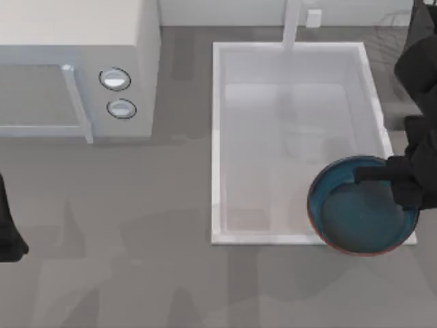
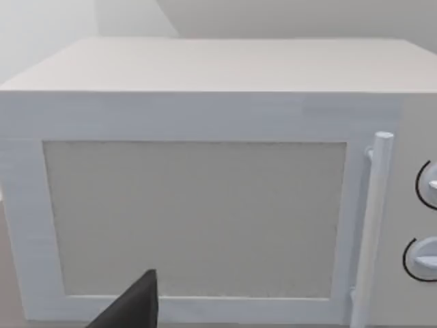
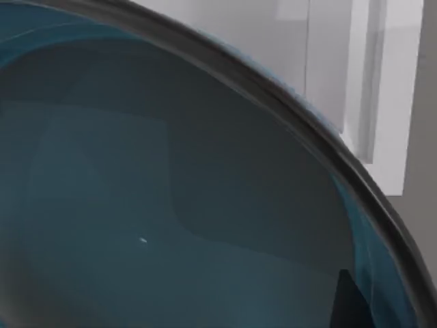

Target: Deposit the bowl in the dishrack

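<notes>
One bowl [image 1: 358, 208] gripped at its right rim by right hand [image 1: 395, 183], fingers closed on it, held over the sink basin's [image 1: 218, 137] near right corner. Carrying step in hand. Next: lift clear and swing toward dishrack [image 1: 389, 37] at far right. Left hand [image 2: 133, 307] parked beside microwave [image 2: 205, 171], grip impossible to tell.

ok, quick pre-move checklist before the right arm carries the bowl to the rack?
1. Right gripper at the bowl: ok, it reaches over the right-hand rim.
2. Grip closed on the rim: ok, the fingers are closed on it.
3. Bowl position: not ok yet, it overlaps the near right corner of the sink basin; lifted or resting, cannot tell.
4. Dishrack: partly seen at the far right, beyond the sink; free room cannot tell.
5. Left gripper out of the way: ok, parked at the table's left, facing the microwave.
</notes>
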Motion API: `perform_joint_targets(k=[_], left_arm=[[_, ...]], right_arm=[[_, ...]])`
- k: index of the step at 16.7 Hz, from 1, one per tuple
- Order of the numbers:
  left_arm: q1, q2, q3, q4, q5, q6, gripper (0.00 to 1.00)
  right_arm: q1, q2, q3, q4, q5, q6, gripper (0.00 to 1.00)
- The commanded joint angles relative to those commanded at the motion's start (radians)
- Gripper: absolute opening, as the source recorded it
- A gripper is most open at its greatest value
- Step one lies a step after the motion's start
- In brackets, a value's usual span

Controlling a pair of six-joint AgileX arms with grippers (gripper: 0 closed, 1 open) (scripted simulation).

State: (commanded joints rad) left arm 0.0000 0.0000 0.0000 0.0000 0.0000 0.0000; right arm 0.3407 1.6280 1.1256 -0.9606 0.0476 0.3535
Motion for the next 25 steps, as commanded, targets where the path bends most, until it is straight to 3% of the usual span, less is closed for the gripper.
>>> perform_joint_targets(k=[7, 13, 19, 25], left_arm=[[0.0, 0.0, 0.0, 0.0, 0.0, 0.0, 1.0], [0.0, 0.0, 0.0, 0.0, 0.0, 0.0, 1.0], [0.0, 0.0, 0.0, 0.0, 0.0, 0.0, 1.0], [0.0, 0.0, 0.0, 0.0, 0.0, 0.0, 1.0]], right_arm=[[-0.006, -0.067, 0.367, -0.447, -0.005, -0.011, 0.0], [-0.008, -0.09, 0.441, -0.521, -0.007, -0.015, 0.0], [-0.089, -0.133, 0.413, -0.418, -0.065, -0.043, 0.0], [-0.394, -0.286, 0.292, 0.002, -0.268, -0.139, 0.0]])
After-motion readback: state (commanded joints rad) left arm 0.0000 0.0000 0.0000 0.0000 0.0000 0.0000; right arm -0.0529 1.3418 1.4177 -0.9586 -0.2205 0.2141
